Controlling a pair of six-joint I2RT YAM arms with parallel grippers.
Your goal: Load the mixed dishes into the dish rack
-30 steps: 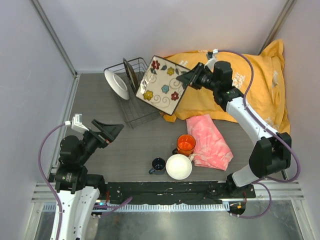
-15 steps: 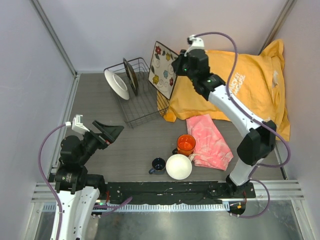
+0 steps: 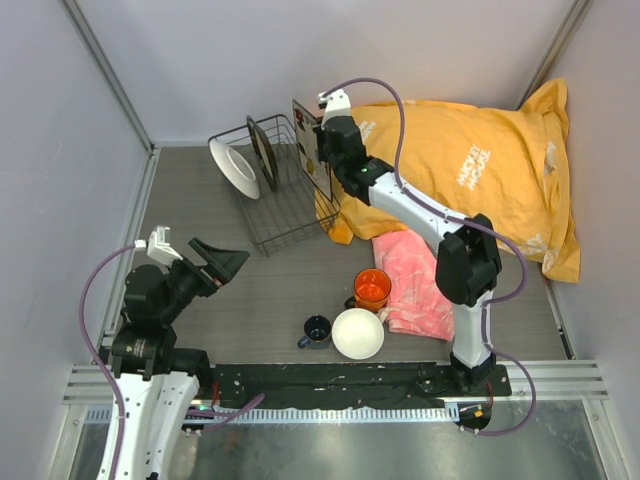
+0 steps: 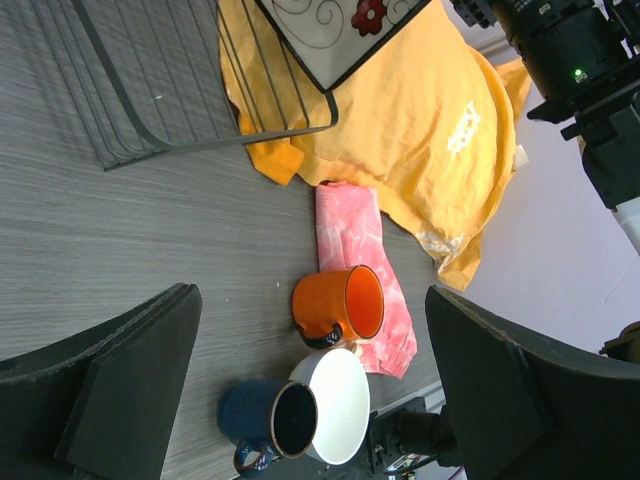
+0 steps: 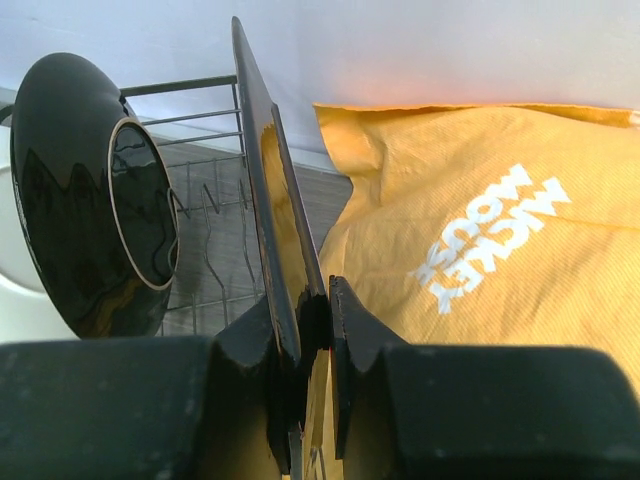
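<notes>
The square tray (image 3: 311, 148) is held on edge, nearly upright, at the right-hand side of the dish rack (image 3: 283, 214) in the upper centre of the top view. The right gripper (image 5: 314, 318) is clamped on the tray's edge, one finger pressed to each face. The right wrist view shows the tray (image 5: 262, 190) edge-on with a dark glossy back. The left wrist view shows its lower corner (image 4: 340, 30), white with a flower and scroll pattern and a dark border, just at the rack's rim wire (image 4: 250, 135). Whether the tray touches the rack cannot be told.

Two plates stand on edge at the rack's left end. The dark-rimmed plate (image 3: 264, 152) is inside the rack; the white plate (image 3: 232, 167) leans at the outer left side, just beside it.

The yellow bag (image 3: 470, 160) lies at the upper right, its near corner against the rack's right side. The pink cloth (image 3: 420, 285) lies below the bag, right of centre. The orange mug (image 3: 372, 288) stands upright, touching the cloth's left edge. Just below it sits the white bowl (image 3: 358, 333), with the small blue cup (image 3: 317, 329) touching the bowl's left side.

The left gripper (image 3: 222, 262) hangs at the lower left above the grey table (image 3: 190, 215), fingers spread wide and holding nothing, well apart from all the dishes.
</notes>
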